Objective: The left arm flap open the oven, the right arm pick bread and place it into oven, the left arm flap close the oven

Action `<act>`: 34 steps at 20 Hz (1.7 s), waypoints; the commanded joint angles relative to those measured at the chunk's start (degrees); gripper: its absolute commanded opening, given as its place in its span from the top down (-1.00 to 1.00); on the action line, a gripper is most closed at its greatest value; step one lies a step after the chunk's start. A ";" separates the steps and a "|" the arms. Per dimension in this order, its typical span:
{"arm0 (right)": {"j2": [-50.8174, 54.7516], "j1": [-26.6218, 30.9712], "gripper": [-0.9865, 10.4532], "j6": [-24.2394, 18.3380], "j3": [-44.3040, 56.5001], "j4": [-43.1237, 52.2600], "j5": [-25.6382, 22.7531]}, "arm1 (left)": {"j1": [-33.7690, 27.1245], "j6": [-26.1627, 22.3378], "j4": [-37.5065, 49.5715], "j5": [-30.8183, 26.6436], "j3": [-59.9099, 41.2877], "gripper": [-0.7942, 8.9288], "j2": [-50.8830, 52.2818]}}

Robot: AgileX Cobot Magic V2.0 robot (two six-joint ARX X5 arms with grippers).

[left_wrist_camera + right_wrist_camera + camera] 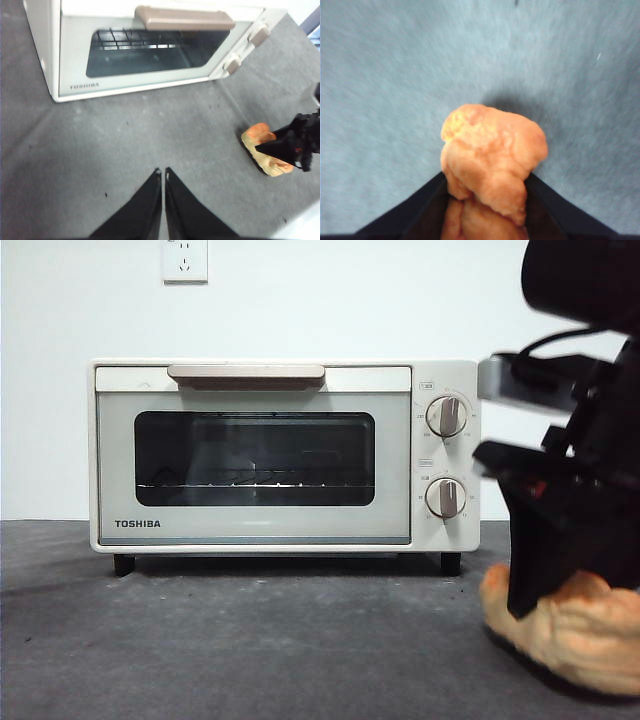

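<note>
— Bread (575, 625) sits nearest the lens, low at about four o'clock in the front view, resting on the grey bench (250, 640). What has hold of it?

— The right gripper (487, 187). Its wrist view shows a dark finger on each flank of the loaf, clenched against the crust, with the bread between them and the bench beneath.

— And the left gripper (163, 172)?

— Hanging above the bench in front of the oven (285, 455), fingers pressed together on nothing. From its camera the loaf lies out toward three o'clock, well apart from the oven.

— Is the oven door open?

— No. The glass door is flush and its beige handle (246, 373) untouched, at twelve o'clock on the door.

— So the bread has nowhere to go.

— I'd judge that the door must drop first.

— How will the loaf behave?

— Light, I expect, and soft under a knobbly crust. Squeezing hard would likely dent it. Taking it across its width, as now, looks sensible; the lumps should resist slipping.
</note>
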State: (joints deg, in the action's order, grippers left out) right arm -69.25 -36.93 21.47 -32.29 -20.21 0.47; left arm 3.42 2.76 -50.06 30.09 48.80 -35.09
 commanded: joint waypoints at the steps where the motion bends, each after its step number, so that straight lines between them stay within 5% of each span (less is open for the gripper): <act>1: 2.78 -0.50 0.50 0.57 -1.51 -1.33 0.15 | 0.96 2.38 3.85 0.17 1.20 0.80 -1.25; 7: 11.47 -0.50 0.50 -0.09 -6.73 -8.81 0.13 | 7.69 7.37 16.87 -2.34 2.27 0.80 -8.81; 15: 18.80 -0.50 0.50 -0.90 -11.74 -14.75 0.13 | 16.35 5.44 28.30 -11.02 11.04 0.80 -27.52; 27: 21.16 -0.50 0.50 -0.90 -11.74 -15.02 0.15 | 22.12 -0.09 33.97 -20.74 16.63 0.80 -43.08; 34: 21.16 -0.50 0.50 -0.92 -11.76 -15.02 0.13 | 23.61 -0.92 34.62 -21.42 16.63 0.80 -45.99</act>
State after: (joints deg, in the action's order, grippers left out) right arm -47.86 -36.97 20.99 -43.05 -35.59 0.49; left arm 26.59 2.85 -15.35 8.86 64.36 -79.88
